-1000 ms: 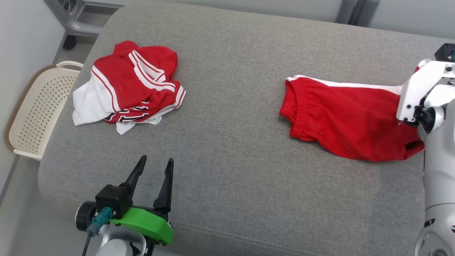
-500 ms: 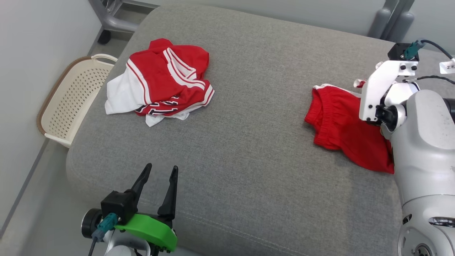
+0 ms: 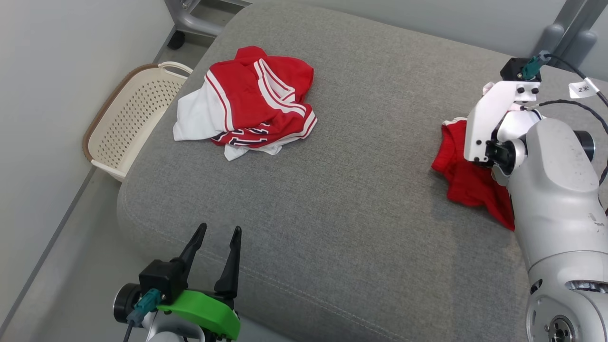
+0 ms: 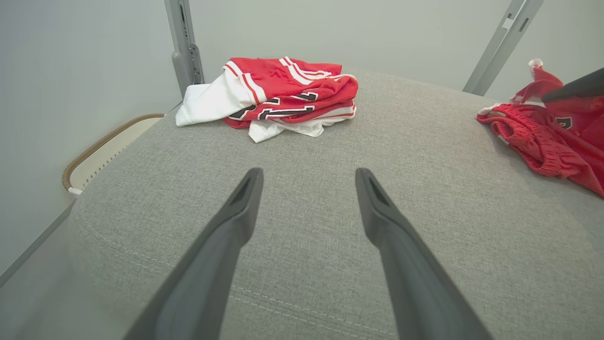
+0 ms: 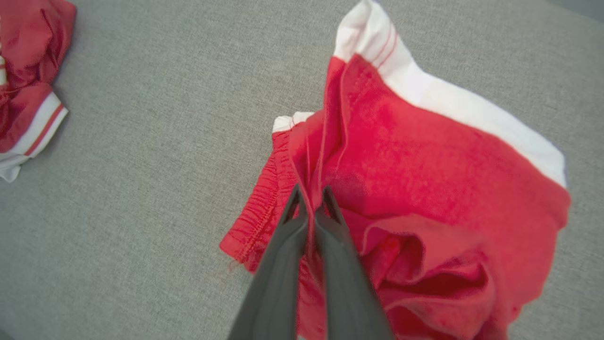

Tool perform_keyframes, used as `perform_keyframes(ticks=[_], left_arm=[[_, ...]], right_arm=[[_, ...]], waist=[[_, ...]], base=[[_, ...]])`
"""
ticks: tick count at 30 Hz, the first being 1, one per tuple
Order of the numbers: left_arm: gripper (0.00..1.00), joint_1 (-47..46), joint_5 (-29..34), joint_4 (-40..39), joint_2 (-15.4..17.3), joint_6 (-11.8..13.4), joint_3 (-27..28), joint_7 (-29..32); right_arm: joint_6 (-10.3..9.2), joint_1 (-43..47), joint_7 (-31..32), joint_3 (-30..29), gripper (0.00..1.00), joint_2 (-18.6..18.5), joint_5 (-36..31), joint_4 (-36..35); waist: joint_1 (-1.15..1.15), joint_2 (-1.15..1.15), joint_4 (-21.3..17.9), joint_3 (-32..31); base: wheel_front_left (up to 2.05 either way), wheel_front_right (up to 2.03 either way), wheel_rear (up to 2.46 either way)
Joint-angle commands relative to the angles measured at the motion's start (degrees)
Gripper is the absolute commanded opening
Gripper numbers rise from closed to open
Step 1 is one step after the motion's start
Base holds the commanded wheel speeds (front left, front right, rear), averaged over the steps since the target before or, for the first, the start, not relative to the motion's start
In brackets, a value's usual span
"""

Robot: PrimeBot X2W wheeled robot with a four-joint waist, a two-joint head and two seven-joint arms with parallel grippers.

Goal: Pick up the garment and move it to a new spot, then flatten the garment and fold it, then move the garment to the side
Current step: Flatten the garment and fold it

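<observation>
My right gripper [image 5: 310, 202] is clamped on a raised fold of the red shorts [image 5: 424, 179], which are bunched at the right side of the grey cushion [image 3: 356, 213]. Their elastic waistband faces left and their length slants near-right. My left gripper [image 3: 216, 235] hangs open, empty.

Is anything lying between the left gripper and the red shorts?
Nothing visible: just grey cushion runs from the left gripper to the red shorts; the crumpled jersey lies farther back, off that line.
</observation>
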Motion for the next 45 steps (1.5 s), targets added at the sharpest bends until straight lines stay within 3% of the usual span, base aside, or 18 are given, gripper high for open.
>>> perform_keyframes(ticks=[1,8,9,10,22,34,45], left_arm=[[1.00,0.5,-0.3,0.1,0.1,0.2,-0.1,-0.2],[1.00,0.7,-0.6,0.3,0.1,0.4,-0.3,-0.4],[1.00,0.6,-0.7,0.3,0.1,0.5,-0.3,-0.4],[1.00,0.6,-0.7,0.4,0.2,0.4,-0.3,-0.4],[1.00,0.6,-1.1,0.9,0.7,1.0,-0.1,-0.6],[1.00,2.0,-1.3,-0.5,1.9,1.6,-0.5,0.3],[1.00,2.0,-1.5,-1.8,2.4,1.8,-1.0,0.6]], right_arm=[[-0.06,-0.1,0.2,0.0,0.00,-0.1,-0.6,0.5],[-0.06,-0.3,-1.7,-0.8,0.00,0.0,-1.6,2.9],[-0.06,-0.6,-2.1,-0.5,0.39,0.0,-0.9,3.4],[-0.06,-0.9,-2.6,-0.1,1.00,0.0,-0.1,3.9],[-0.06,-4.6,-9.2,5.6,1.00,0.0,9.0,7.0],[-0.06,0.5,-13.7,6.2,1.00,-6.4,7.7,4.5],[-0.06,5.6,-16.8,4.5,1.00,-7.9,7.8,3.1]], waist=[[0.00,0.00,0.4,0.0],[0.00,0.00,1.1,0.0],[0.00,0.00,1.1,0.1],[0.00,0.00,1.0,0.1],[0.00,0.00,-0.9,-1.5],[0.00,0.00,-4.2,-4.5],[0.00,0.00,-4.9,-3.0]], base=[[0.00,0.00,0.00],[0.00,0.00,0.00],[0.00,0.00,0.00],[0.00,0.00,0.00],[0.00,0.00,0.00],[0.00,0.00,0.00],[0.00,0.00,0.00]])
